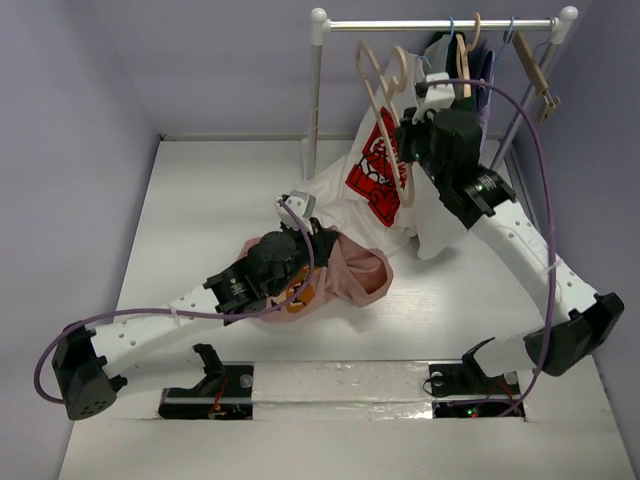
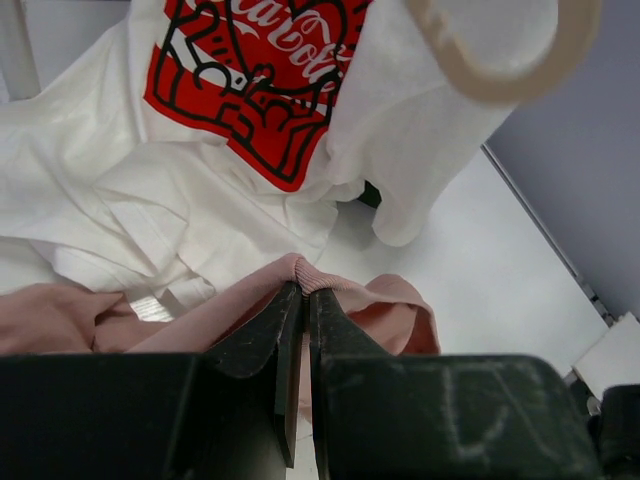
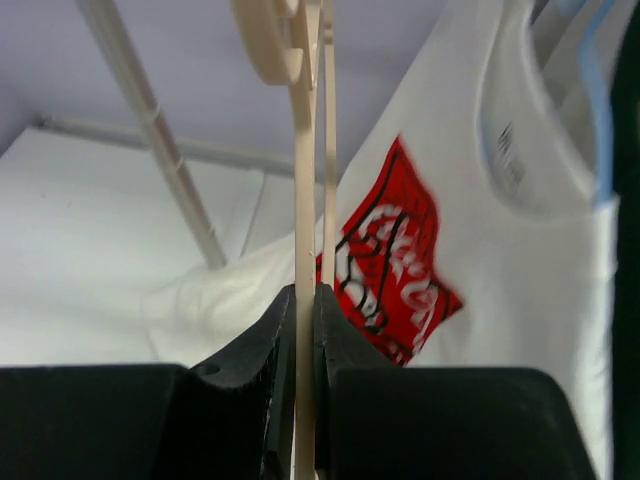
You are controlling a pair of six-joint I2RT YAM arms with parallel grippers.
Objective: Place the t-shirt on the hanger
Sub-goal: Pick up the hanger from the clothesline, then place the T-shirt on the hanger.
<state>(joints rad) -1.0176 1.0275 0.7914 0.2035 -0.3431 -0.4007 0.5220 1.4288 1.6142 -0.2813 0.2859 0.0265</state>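
Pincers on both arms are clamped tight on something. The left pincer [image 2: 300,292] has its fingers nearly touching, with a fold of the t-shirt [image 2: 60,315] pinched between the tips. The right pincer [image 3: 305,292] is raised near the rack and squeezes the thin edge of the hanger [image 3: 303,200].

Under it all, the white table [image 1: 200,200] carries the clothes rack [image 1: 440,24] at its far side, where a brown wooden hanger [image 1: 535,70] hangs off the right end of the rail.

A white t-shirt with a red logo [image 1: 440,225] hangs from the rack, and its lower part spills onto the table.

The dusty-pink t-shirt [image 1: 355,270] hangs from the left pincer above the table near the middle, just in front of the white one and touching its hem. The left arm passes over part of it.

The cream hanger [image 1: 385,110] stands upright in front of the white shirt, its hook just below the rail. Whether the hook rests on the rail cannot be told.
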